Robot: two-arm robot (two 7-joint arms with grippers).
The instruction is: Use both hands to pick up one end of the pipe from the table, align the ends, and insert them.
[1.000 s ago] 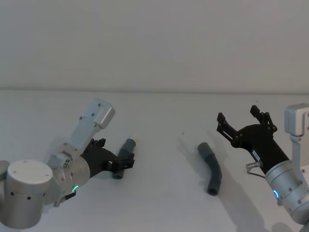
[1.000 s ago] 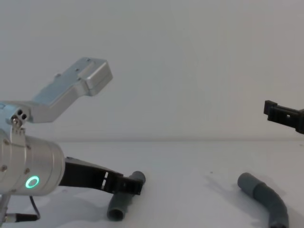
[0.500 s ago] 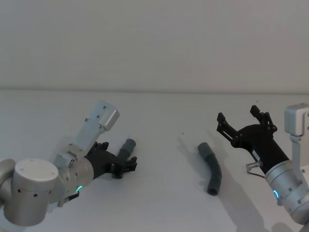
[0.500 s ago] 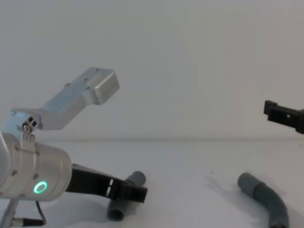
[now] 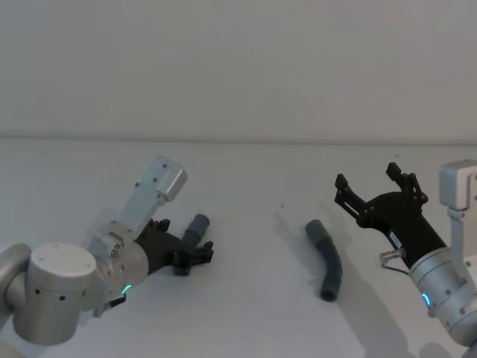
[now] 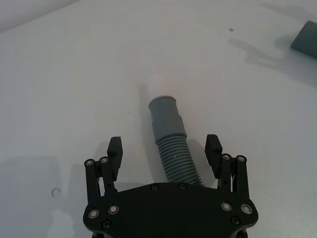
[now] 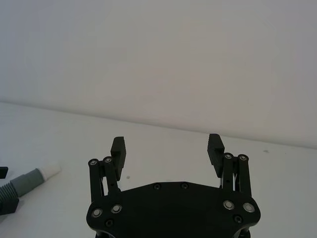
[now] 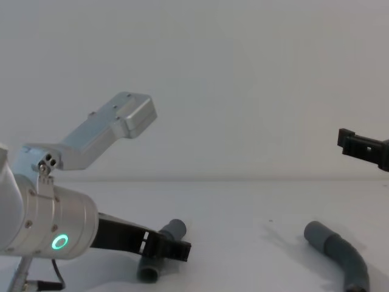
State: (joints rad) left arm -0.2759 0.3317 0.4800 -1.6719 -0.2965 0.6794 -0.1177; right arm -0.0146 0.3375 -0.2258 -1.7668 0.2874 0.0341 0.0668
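You are working on a matt white table [image 5: 246, 313], smooth and without sheen. The left pipe [image 6: 171, 144] looks like dull grey plastic: its body is finely ribbed, its cuff [image 6: 165, 111] smooth. The right pipe [image 5: 328, 257] has the same dull grey finish. Your left gripper [image 6: 164, 145] and right gripper [image 7: 167, 144] both look like matt black plastic, dotted with small shiny metal screws [image 7: 228, 204]. The left wrist [image 8: 67, 213] is silvery metal with a soft satin sheen.

Soft, even light falls on the table [image 5: 246, 321], leaving only faint, diffuse shadows.
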